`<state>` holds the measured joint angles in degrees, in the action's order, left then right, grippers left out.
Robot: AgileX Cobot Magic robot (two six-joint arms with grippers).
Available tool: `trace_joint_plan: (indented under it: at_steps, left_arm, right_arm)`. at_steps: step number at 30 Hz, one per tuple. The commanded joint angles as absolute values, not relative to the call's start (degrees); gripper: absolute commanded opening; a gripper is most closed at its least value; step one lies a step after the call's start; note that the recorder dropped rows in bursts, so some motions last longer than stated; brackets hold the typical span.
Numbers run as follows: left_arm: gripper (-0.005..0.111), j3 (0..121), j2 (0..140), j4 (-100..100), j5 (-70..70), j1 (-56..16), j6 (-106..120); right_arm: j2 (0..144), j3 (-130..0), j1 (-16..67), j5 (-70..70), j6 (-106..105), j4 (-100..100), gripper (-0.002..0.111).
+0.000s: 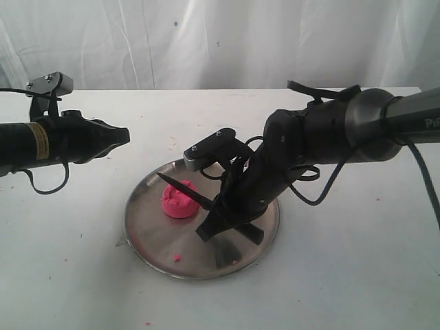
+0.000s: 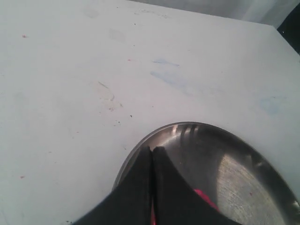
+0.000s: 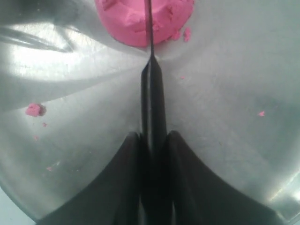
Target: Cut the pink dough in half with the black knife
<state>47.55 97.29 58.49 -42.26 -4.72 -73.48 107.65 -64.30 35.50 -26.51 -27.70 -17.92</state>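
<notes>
Black fingers of the right pincer (image 3: 153,140) clamp the black knife (image 3: 152,103) by its handle, low over the steel plate (image 3: 225,140). The blade lies across the top of the pink dough (image 3: 136,18), seemingly touching it. The dough sits left of the plate's centre. A pink crumb (image 3: 33,110) lies near the plate's rim. The left pincer (image 2: 152,152), closed and empty, hovers off the plate's left edge above the white worktop (image 2: 70,70).

The round metal plate (image 1: 148,234) is glossy and faintly brushed. At its ten o'clock, the bright pink dough lump (image 1: 179,199) looks soft and rough-topped. The slim black knife (image 3: 153,103) is smooth and matt, as is the white tabletop (image 1: 344,275).
</notes>
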Motion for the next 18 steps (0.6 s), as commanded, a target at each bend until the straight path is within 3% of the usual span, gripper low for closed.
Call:
trace_joint_plan:
  at_steps: [1, 18]
  left_arm:
    - [0.0, 48.1, 99.3, 58.6, -42.5, -6.1, -73.2]
    - [0.0, 48.3, 105.0, 50.7, -45.1, -8.7, -67.7]
  right_arm:
    - [107.7, -64.5, 35.5, -26.0, -28.4, -17.7, 0.0]
    - [108.6, -64.6, 35.5, -25.0, -28.4, -17.5, 0.0]
